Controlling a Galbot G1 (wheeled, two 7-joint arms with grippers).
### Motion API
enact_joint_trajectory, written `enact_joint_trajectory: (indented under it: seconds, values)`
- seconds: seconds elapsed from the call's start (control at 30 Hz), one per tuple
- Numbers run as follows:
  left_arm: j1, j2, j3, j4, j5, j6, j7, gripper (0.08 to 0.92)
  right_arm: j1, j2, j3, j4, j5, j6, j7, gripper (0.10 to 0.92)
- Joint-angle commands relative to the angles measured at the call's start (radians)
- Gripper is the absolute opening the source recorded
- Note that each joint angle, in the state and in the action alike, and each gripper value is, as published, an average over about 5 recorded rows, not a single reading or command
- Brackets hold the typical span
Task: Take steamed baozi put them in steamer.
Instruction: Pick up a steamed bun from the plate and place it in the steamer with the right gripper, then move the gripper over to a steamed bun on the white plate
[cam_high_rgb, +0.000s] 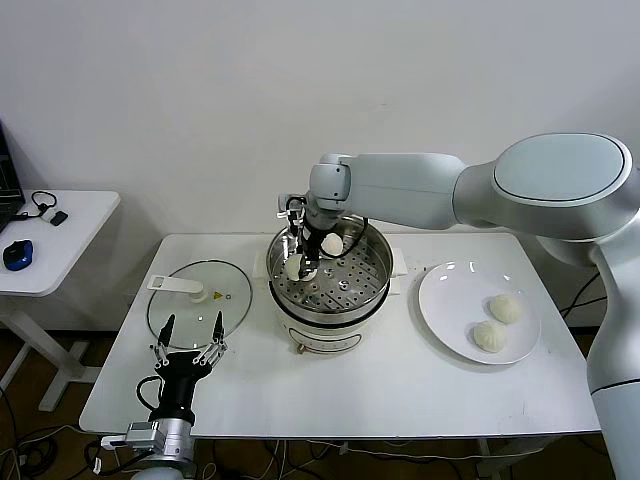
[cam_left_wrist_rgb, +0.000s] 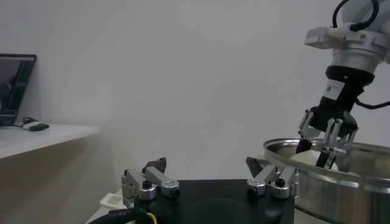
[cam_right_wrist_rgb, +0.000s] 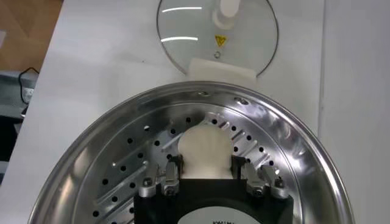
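Observation:
The steamer (cam_high_rgb: 372, 288) stands mid-table, a shiny steel basket on a white base. My right gripper (cam_high_rgb: 298, 262) reaches down into its left side, opening around a cream-white baozi (cam_right_wrist_rgb: 206, 149) that sits low over the perforated floor (cam_right_wrist_rgb: 122, 176), a finger at each flank. A second baozi (cam_high_rgb: 332, 244) lies farther back in the basket. Two more baozi (cam_high_rgb: 506, 308) (cam_high_rgb: 490, 336) rest on the white plate (cam_high_rgb: 445, 300) at the right. My left gripper (cam_high_rgb: 190, 342) is parked open near the table's front left edge, holding nothing.
The flat glass lid (cam_high_rgb: 200, 300) with its white handle lies left of the steamer, just beyond my left gripper. A small side table (cam_high_rgb: 60, 240) with a blue mouse stands off to the left. A wall runs close behind the table.

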Motion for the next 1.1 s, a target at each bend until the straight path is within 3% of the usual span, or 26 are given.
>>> enact_joint_trajectory:
  seconds: [0.03, 0.33, 0.77, 1.1]
  values:
    - [-0.002, 0.001, -0.001, 0.0, 0.0, -0.001, 0.0, 0.823, -0.035, 0.02, 0.01, -0.039, -0.012, -0.001, 0.0, 0.583]
    - [0.001, 0.004, 0.0, -0.009, 0.0, -0.001, 0.001, 0.823, -0.002, 0.005, 0.008, -0.018, -0.012, 0.006, -0.012, 0.805]
    - [0.018, 0.009, -0.002, -0.036, 0.003, 0.004, 0.001, 0.823, 0.24, -0.175, -0.107, 0.16, 0.008, 0.051, -0.111, 0.823]
    - [0.029, 0.008, 0.0, -0.039, 0.009, 0.005, 0.0, 0.823, 0.424, -0.453, -0.229, 0.396, -0.053, 0.086, -0.155, 0.823]
